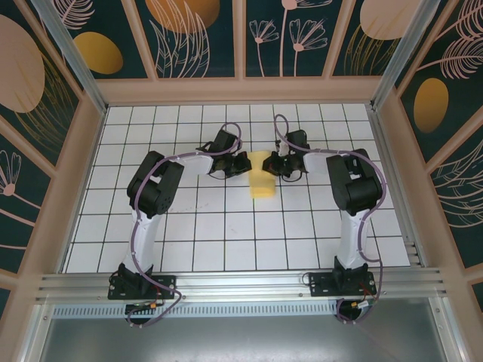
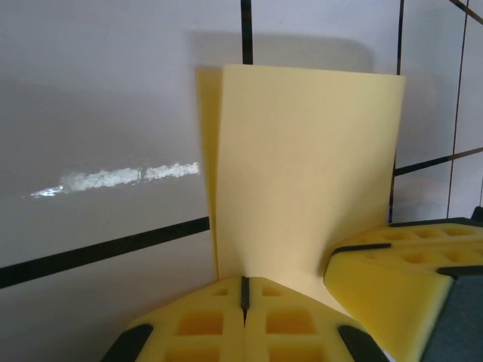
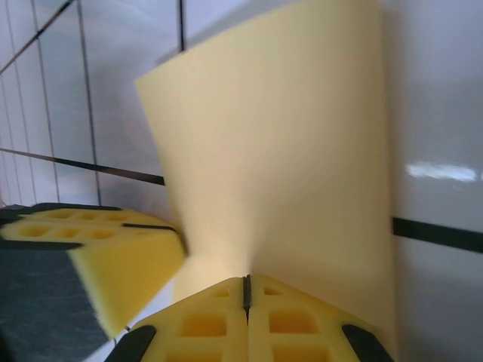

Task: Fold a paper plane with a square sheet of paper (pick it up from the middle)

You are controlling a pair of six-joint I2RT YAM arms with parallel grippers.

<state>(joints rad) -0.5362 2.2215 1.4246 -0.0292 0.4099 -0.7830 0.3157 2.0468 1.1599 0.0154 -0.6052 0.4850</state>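
A yellow sheet of paper (image 1: 263,185) is held over the table (image 1: 189,226), at the middle of its width and in its far half. From above, the sheet is seen narrow at the end toward the table's far edge and wider at the end toward its near edge.

The left claw (image 1: 243,161) is brought in over the table from the left side and is met by the right claw (image 1: 275,164), brought in from the right, so that the narrow end of the sheet is caught between the two.

In the left wrist view, the left claw (image 2: 244,296) is seen pressed together, with only a thin dark line left between its yellow pads, and the sheet (image 2: 302,173) is clamped there and stands up from that line against the table's white tiles. Two layers are shown, one edge set slightly behind the other. A yellow finger (image 2: 392,260) of the right claw is seen just beside it.

In the right wrist view, the right claw (image 3: 246,292) is likewise pressed together and clamped on the sheet (image 3: 279,151), which is curved as it rises over the table's tiles.
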